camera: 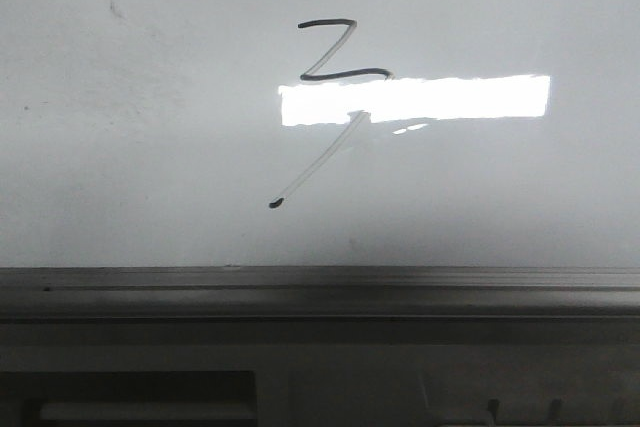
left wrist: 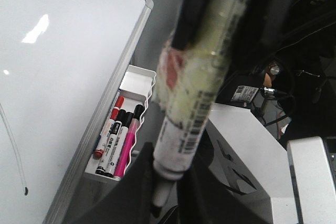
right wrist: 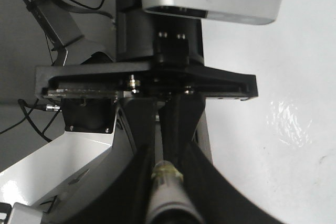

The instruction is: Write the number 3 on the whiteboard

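— Number 3 [camera: 330, 77] sits mid-whiteboard [camera: 120, 147], tail ending in a dot, glare across it.
— Left gripper [left wrist: 157, 192]?
— Clamped on a barcoded marker [left wrist: 194, 93]; its text is unreadable.
— Right gripper [right wrist: 170, 182]?
— Closed on a taped pen barrel [right wrist: 165, 182]. Spare markers [left wrist: 118, 137] lie in the tray [left wrist: 137, 83].

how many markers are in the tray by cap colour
red cap: 1
black cap: 3, counting the marker with the pink barrel
total in the tray: 4
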### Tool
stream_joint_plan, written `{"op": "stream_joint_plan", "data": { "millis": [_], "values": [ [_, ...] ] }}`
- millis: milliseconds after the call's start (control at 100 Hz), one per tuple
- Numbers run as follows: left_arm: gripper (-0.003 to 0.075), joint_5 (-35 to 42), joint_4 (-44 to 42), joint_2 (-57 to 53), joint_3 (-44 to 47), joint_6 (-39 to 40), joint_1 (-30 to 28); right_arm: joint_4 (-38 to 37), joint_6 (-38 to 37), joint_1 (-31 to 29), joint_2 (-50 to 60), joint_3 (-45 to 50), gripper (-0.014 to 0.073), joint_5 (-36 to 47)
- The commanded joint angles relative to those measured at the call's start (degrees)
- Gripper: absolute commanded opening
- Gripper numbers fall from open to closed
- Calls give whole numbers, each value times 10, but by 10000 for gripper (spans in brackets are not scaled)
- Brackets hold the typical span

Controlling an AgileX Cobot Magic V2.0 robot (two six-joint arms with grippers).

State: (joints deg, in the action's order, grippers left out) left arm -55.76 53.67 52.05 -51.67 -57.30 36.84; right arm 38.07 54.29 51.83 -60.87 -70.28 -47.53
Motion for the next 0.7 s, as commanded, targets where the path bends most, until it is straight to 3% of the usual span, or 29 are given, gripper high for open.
{"op": "stream_joint_plan", "data": {
  "millis": [0,80,150,350,460,560,630,640,690],
  "values": [
    [-21,77,62,-2,-20,13,0,48,0,8,2,-15,209,-16],
    [-21,80,62,-2,-20,13,0,48,0,8,2,-15,402,-8],
    [-21,90,62,-2,-19,20,0,42,0,8,3,-15,504,5],
    [-21,173,58,-5,18,84,0,-27,-1,-18,48,-15,532,53],
    [-21,254,56,-5,67,131,0,-42,-29,-65,78,-15,496,73],
    [-21,362,60,-5,117,157,0,-43,-62,-113,100,-12,400,76],
    [-21,431,77,-3,149,173,0,-43,-67,-140,112,-1,256,75],
    [-21,436,84,-3,152,173,0,-43,-67,-144,114,1,200,75],
    [-21,463,106,1,170,173,0,-43,-67,-157,119,14,78,76]
  ]
}}
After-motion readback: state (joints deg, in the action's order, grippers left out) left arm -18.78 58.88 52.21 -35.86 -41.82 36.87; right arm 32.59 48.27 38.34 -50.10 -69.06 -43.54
